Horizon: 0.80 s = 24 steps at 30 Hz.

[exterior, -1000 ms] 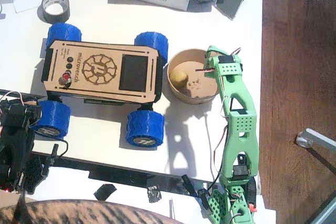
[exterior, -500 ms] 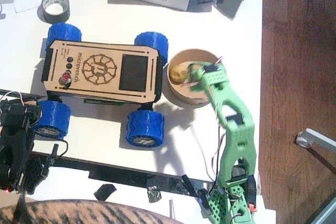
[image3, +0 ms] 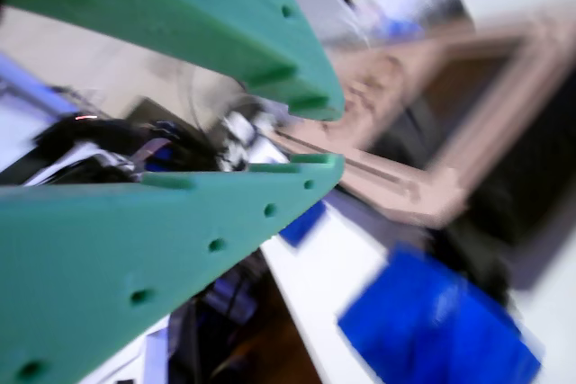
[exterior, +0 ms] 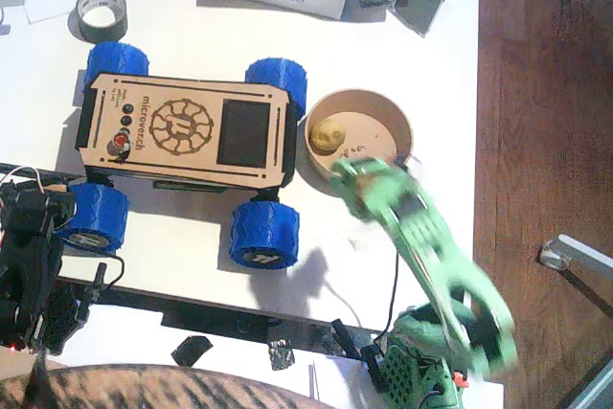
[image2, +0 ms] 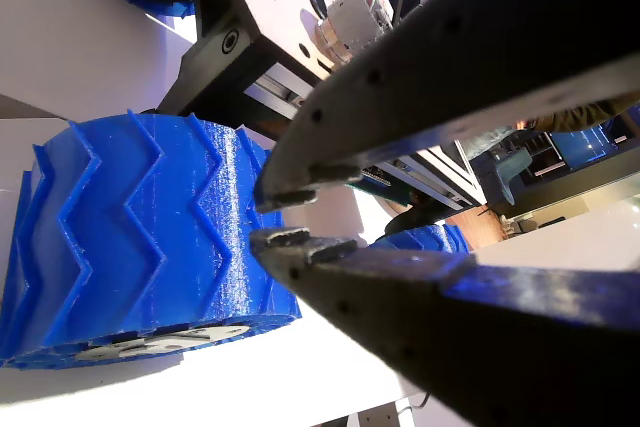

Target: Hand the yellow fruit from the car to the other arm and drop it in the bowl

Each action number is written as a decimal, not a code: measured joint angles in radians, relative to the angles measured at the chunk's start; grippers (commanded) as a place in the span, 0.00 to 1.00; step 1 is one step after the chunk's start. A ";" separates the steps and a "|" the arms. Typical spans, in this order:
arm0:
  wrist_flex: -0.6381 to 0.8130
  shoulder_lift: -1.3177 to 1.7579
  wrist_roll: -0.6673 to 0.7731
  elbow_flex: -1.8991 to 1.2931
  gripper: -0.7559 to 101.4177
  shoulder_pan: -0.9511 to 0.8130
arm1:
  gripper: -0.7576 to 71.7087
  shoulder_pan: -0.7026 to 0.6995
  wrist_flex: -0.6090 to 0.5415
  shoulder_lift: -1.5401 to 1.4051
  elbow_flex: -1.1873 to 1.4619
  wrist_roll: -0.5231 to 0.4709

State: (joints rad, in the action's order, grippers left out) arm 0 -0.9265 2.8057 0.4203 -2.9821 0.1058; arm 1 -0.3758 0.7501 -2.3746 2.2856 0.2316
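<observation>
The yellow fruit (exterior: 329, 133) lies inside the bowl (exterior: 401, 123), against its car-side wall. Small and probably firm; grip its middle. Right claw (image3: 326, 138) nearly clenched, empty.

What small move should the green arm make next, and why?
Probably just finish folding back to rest. The yellow fruit already lies inside the bowl, and the right hand, blurred with motion, sits outside the rim with nothing between its nearly closed fingers.
</observation>
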 measured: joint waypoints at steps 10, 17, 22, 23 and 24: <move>0.000 0.000 0.000 0.000 0.01 0.000 | 0.01 0.011 0.061 -0.676 0.494 -0.014; 0.000 0.000 0.000 0.000 0.01 0.000 | 0.01 0.032 0.098 -0.864 0.701 -0.014; 0.000 0.000 0.000 0.000 0.01 0.000 | 0.01 0.028 0.117 -0.871 0.739 -0.014; 0.000 0.000 0.000 0.000 0.01 0.000 | 0.01 0.028 0.127 -0.877 0.742 -0.014; 0.000 0.000 0.000 0.000 0.01 0.000 | 0.01 0.028 0.138 -0.867 0.744 -0.014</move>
State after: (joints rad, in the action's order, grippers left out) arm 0 -0.9265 2.8057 0.4203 -2.9821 0.1058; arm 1 -0.3482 0.8882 -3.2413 3.0296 0.2178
